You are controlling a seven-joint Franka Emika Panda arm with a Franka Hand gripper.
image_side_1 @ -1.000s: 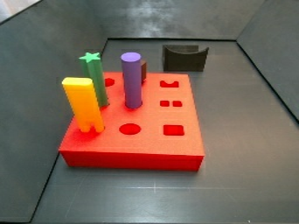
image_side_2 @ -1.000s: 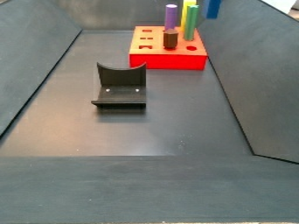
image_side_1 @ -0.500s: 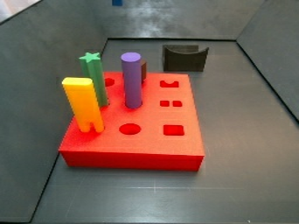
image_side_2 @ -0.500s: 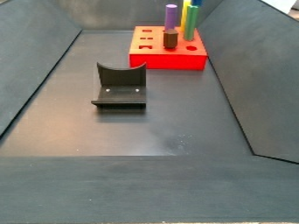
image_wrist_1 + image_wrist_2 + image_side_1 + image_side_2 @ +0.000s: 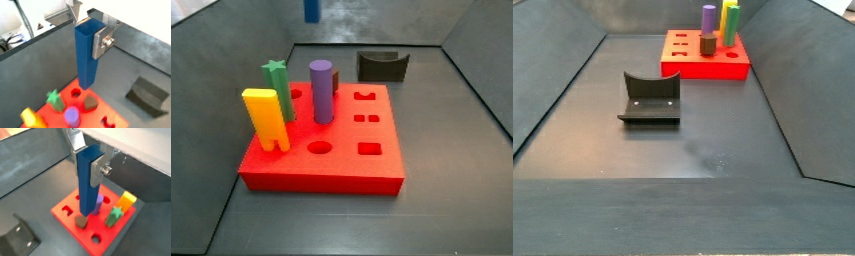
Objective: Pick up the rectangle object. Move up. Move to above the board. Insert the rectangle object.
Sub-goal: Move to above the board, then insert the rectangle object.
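My gripper (image 5: 89, 34) is shut on the rectangle object (image 5: 88, 55), a tall dark blue bar, near its upper end, and holds it upright. Both wrist views show the grip (image 5: 89, 161) and the bar (image 5: 87, 183). The bar hangs high above the red board (image 5: 101, 111), which also shows in the wrist view (image 5: 71, 226). In a side view only the bar's lower end (image 5: 311, 9) shows at the upper edge, above and behind the board (image 5: 305, 170). The gripper itself is out of view in both side views. The board (image 5: 700, 70) stands at the far end of the floor.
A yellow block (image 5: 265, 120), a green star peg (image 5: 278, 90) and a purple cylinder (image 5: 322, 90) stand in the board. A short brown peg (image 5: 81, 221) sits in one hole. The dark fixture (image 5: 651, 97) stands on the floor apart from the board. Grey walls enclose the floor.
The blue bar left the upper right corner of one side view. Its lower end has come into view at the upper edge of the other side view and shows more now.
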